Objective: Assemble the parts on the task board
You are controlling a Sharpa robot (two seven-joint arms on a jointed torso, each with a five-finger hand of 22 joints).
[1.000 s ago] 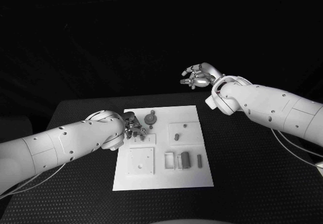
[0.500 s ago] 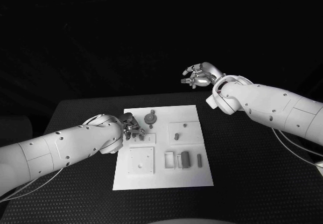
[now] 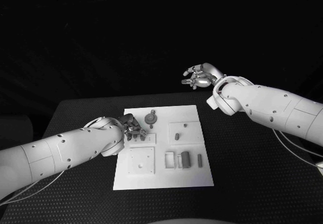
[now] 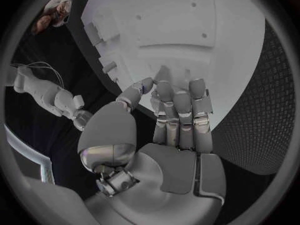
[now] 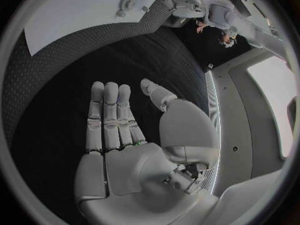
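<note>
A black table [image 3: 269, 186] fills the head view under a dark background, with the white board [image 3: 164, 179] at its centre. Grey parts [image 3: 183, 159] sit in the board's recesses, mostly toward 4 o'clock from the board's middle, with a round one near the board's 12 o'clock edge. The left hand [image 3: 132, 129] is low over the board's 10 o'clock area, fingers curled down close together at a small raised block; whether they pinch anything cannot be told. The right hand [image 3: 197, 77] is raised well beyond the board's far edge, at 1 o'clock from it, fingers loosely curled and apart, holding nothing.

In the left wrist view, the left hand [image 4: 169, 135] lies with its fingers [image 4: 181, 105] side by side, tips against the board [image 4: 181, 40], thumb bent in beside them.

In the right wrist view, the right hand [image 5: 134, 160] is half open, fingers [image 5: 106, 115] loosely curled and together, thumb apart, past the table's edge; the board [image 5: 75, 10] lies well beyond.
</note>
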